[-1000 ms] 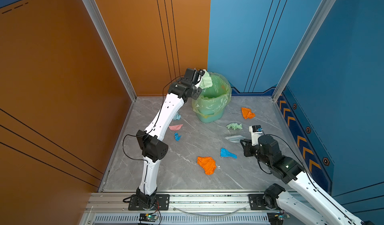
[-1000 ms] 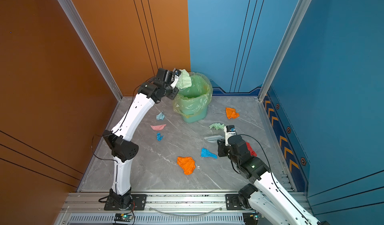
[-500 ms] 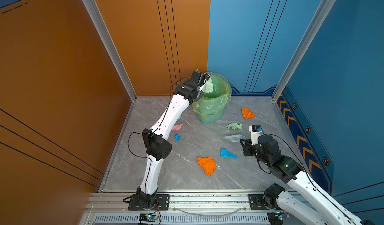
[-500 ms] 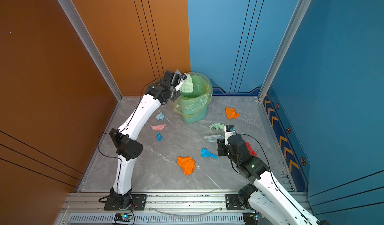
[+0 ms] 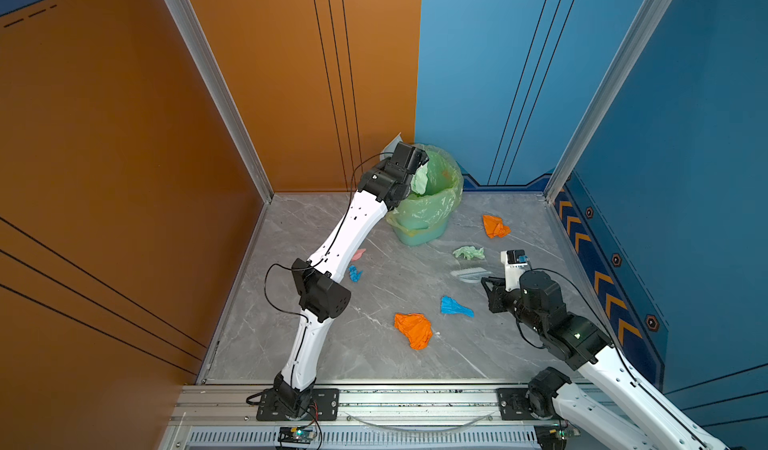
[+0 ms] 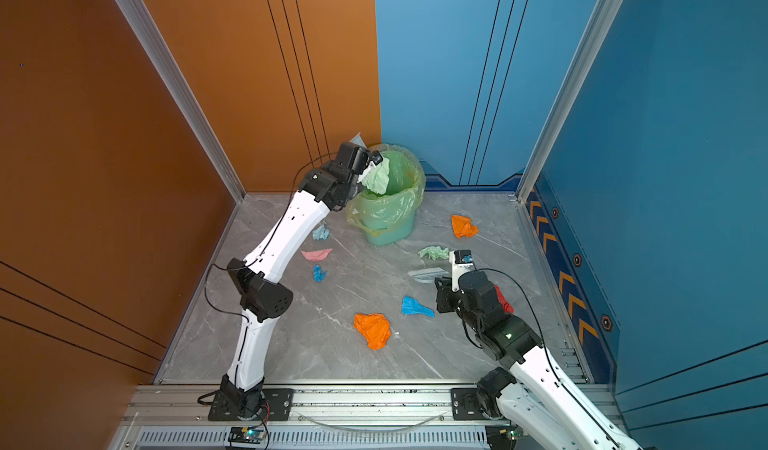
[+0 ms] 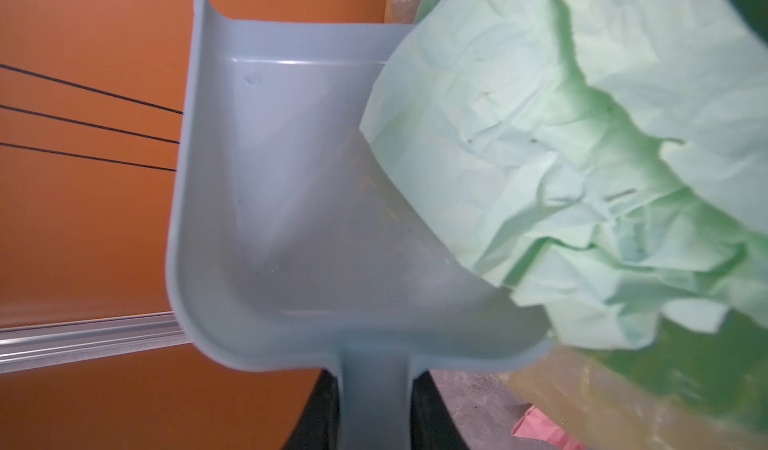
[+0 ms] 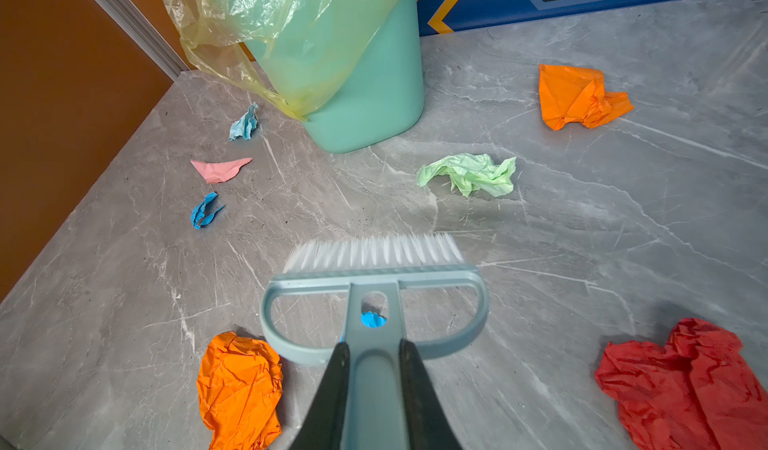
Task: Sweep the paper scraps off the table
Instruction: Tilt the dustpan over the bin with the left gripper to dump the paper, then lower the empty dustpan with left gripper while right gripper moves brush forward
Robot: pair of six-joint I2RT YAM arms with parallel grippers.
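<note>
My left gripper point(image 7: 376, 385) is shut on the handle of a grey-blue dustpan point(image 7: 291, 219), tipped over the green-lined bin point(image 5: 424, 227). A pale green paper wad point(image 7: 561, 157) hangs off the pan's lip into the bin mouth. Low over the table point(image 5: 374, 365), my right gripper point(image 8: 374, 356) is shut on a white-bristled brush point(image 8: 374, 277). Paper scraps lie around it: an orange wad point(image 8: 239, 389), a bright blue one point(image 5: 455, 306), a pale green one point(image 8: 469, 173), another orange one point(image 8: 577, 96) and a red one point(image 8: 685, 385).
Smaller scraps lie left of the bin: light blue point(image 8: 245, 123), pink point(image 8: 218, 169) and bright blue point(image 8: 203, 211). Orange and blue walls close in the back and sides. An aluminium rail point(image 5: 415, 398) with both arm bases runs along the front.
The left arm has turned the dustpan over the bin and tipped it. The pale green wad has dropped lower into the bin mouth. The right arm has stayed put.
</note>
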